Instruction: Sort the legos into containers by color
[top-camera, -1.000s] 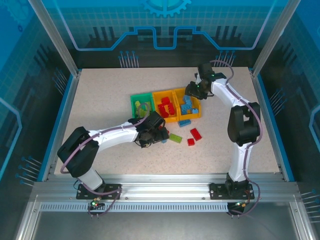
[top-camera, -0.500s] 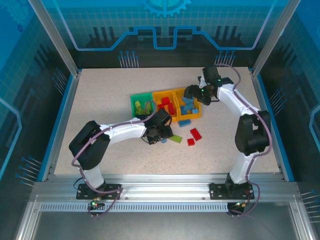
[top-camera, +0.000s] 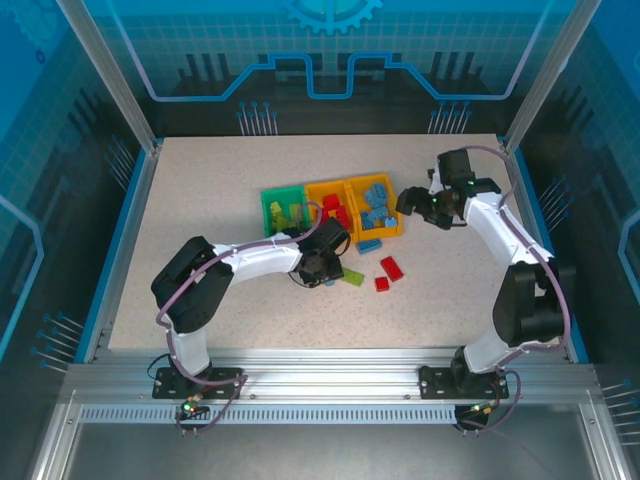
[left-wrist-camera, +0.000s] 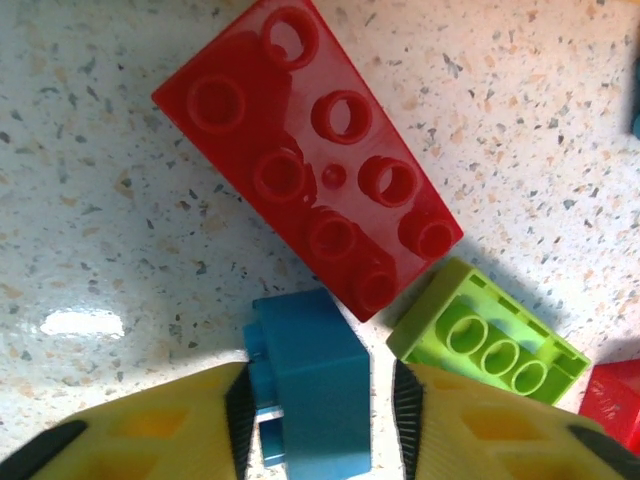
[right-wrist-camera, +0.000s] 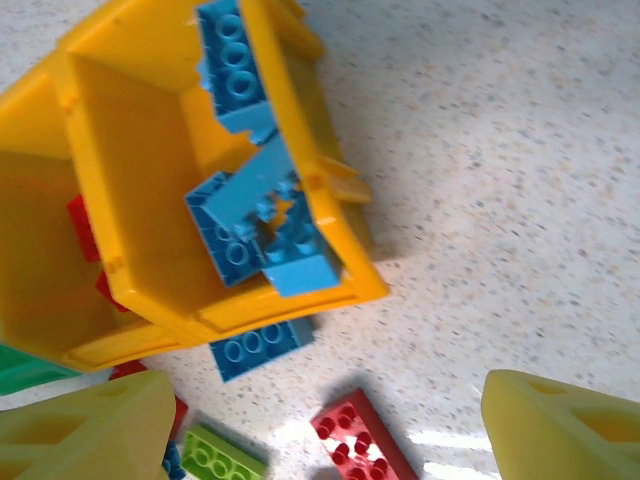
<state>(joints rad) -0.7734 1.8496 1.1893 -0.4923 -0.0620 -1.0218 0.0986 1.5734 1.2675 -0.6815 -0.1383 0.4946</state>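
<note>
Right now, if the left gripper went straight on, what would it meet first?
The left gripper straddles a blue brick; straight ahead, the large red brick comes first, though depth is unclear.

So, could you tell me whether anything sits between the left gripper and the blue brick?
Nothing visible does: the blue brick lies between the fingers of the left gripper, with a red brick and a green brick beyond it.
</note>
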